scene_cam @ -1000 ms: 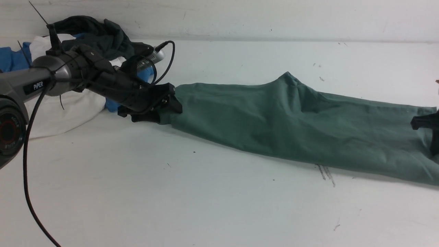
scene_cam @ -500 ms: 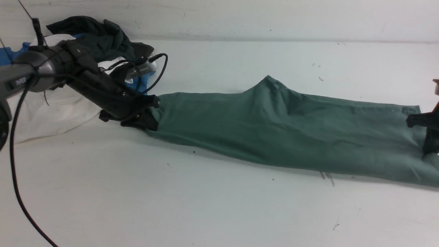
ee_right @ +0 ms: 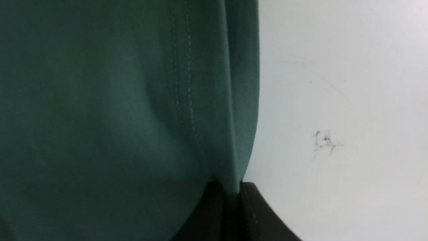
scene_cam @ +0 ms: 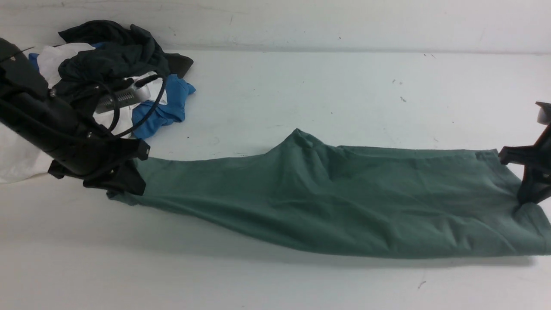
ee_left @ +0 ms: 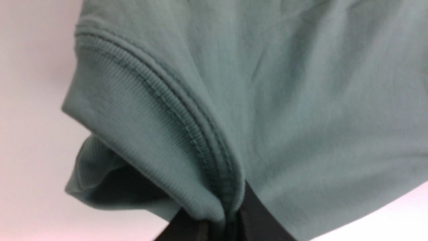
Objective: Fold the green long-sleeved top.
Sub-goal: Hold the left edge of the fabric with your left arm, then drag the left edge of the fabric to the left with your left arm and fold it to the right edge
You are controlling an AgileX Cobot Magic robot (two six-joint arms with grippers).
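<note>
- While both arms sit low over the white table [scene_cam: 258,284], the left gripper [scene_cam: 131,183] is pinched tight on a ribbed edge of the green long-sleeved top [scene_cam: 344,211], jaws squeezed right onto the fabric.
- Same deal for the right gripper [scene_cam: 524,201]: clamped on a stitched hem at the other end.
- So the top runs stretched between the two grippers, with a small peak bunched up about midway.
- Further back, just behind the left gripper, there's a pile of clothes [scene_cam: 116,64] in dark grey, white and blue, apart from the top.
</note>
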